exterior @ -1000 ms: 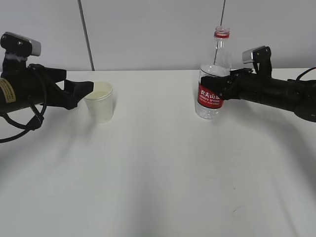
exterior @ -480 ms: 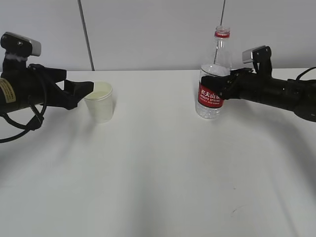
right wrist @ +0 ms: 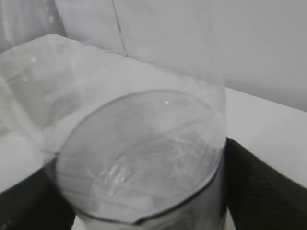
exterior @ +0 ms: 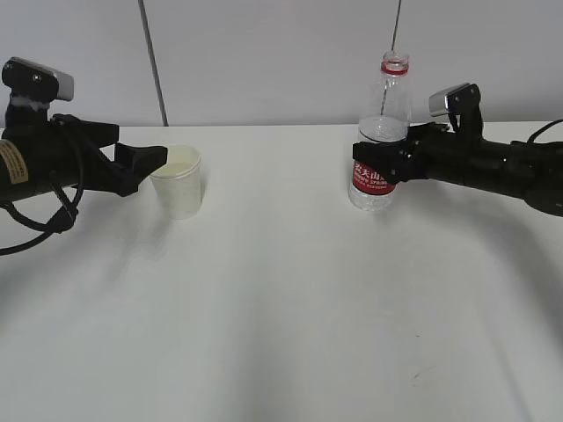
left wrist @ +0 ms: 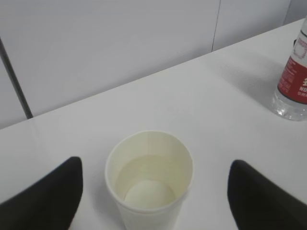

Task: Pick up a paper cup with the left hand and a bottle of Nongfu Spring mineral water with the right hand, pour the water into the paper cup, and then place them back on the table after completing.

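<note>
White paper cup (exterior: pixel 179 181) stands upright on white worktop (exterior: pixel 281 308), open top, some water inside. Clear bottle (exterior: pixel 380 141), red label, no cap, stands upright far to its right, water (exterior: pixel 369 199) up to about its shoulder.

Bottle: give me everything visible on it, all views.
The bottle is clear thin plastic with a red label printed in white, a red neck ring and no cap. It stands upright on the white table, right of centre, well apart from the cup. Water fills it to about shoulder height. The right gripper has its black fingers on both sides of the body, at the label's top.
</note>
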Available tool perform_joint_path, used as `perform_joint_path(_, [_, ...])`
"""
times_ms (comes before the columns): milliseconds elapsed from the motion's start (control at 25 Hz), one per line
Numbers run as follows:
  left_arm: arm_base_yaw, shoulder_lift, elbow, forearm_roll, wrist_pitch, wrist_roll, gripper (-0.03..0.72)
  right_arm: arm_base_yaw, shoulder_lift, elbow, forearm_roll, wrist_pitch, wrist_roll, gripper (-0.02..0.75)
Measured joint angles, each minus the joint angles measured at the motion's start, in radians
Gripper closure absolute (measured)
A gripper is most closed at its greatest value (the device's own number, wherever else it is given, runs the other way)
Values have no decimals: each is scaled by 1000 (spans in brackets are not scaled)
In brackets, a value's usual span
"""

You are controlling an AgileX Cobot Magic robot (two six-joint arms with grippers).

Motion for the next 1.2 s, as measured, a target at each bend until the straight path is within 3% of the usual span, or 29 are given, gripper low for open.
perform_joint_path(720, [0,0,0,1,0,0,125,-30,-61,-2,-263,113,184,106])
perform_joint_path(1200, [0,0,0,1,0,0,125,-30,-121,-2,-461,227,363,155])
